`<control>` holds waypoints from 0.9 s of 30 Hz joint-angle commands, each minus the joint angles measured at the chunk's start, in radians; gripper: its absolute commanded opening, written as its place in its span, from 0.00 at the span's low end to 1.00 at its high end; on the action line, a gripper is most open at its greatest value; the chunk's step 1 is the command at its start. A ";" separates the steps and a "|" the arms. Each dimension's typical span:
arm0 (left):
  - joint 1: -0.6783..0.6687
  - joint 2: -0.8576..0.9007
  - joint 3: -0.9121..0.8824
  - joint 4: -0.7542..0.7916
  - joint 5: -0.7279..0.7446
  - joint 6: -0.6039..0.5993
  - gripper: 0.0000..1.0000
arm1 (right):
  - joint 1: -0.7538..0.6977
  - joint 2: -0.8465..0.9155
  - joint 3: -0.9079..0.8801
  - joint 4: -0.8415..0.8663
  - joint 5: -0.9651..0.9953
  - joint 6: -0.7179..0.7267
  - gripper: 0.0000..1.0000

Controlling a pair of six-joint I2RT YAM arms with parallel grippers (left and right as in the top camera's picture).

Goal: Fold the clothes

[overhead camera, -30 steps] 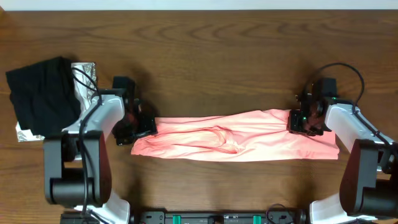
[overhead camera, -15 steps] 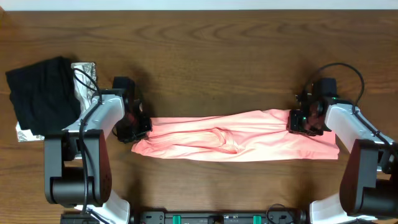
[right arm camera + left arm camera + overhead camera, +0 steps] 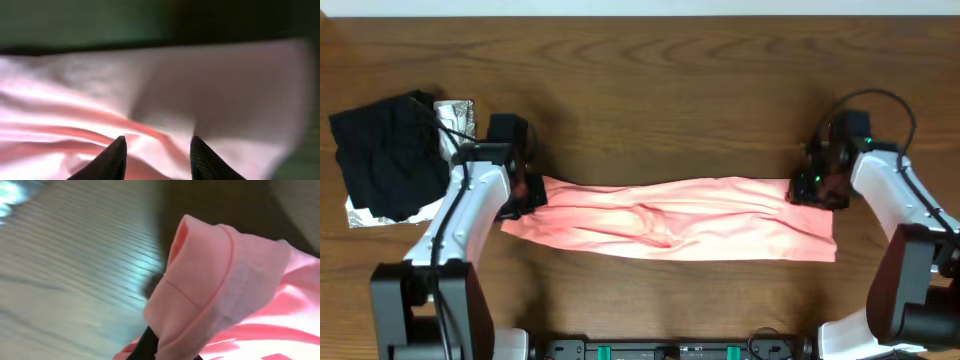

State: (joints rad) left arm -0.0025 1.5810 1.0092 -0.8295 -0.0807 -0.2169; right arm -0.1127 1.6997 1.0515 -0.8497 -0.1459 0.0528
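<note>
1. Overhead view: the T-shirt (image 3: 670, 218) lies as a long narrow band across the middle of the worktop (image 3: 670, 80), parallel to its near edge and pulled out between the two arms.
2. The left gripper (image 3: 525, 192) is closed on the left end of the shirt. In the left wrist view a doubled hem stands up from between its dark fingers, so I judge this grip to be firm.
3. The right gripper (image 3: 810, 188) is at the far corner of the right end. In the right wrist view its fingers (image 3: 107, 160) stand apart above flat cloth, and I cannot tell if any cloth is pinched.
4. Before carrying any end over, I would first make sure the right side has a real hold, with both layers inside the jaws.
5. The fabric looks thin and has a wrinkle in the middle. Light tension between the two ends should flatten it, but a hard pull may slip the hem out.
6. Both ends should move together, or the fold will come out crooked.
7. Keep the left arm away from the black garment (image 3: 385, 155) and the silvery cloth (image 3: 455, 115) near the left edge.
</note>
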 commanded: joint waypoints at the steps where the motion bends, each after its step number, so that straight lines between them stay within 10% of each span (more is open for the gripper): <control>1: 0.004 -0.026 0.022 -0.002 -0.148 -0.029 0.06 | -0.008 -0.036 0.058 -0.039 -0.002 -0.017 0.40; 27: -0.158 -0.105 0.160 -0.092 0.351 -0.104 0.06 | -0.008 -0.118 0.100 -0.176 -0.065 -0.050 0.44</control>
State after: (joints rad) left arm -0.1200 1.4826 1.1545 -0.9195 0.2123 -0.2966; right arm -0.1127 1.5993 1.1316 -1.0229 -0.1951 0.0238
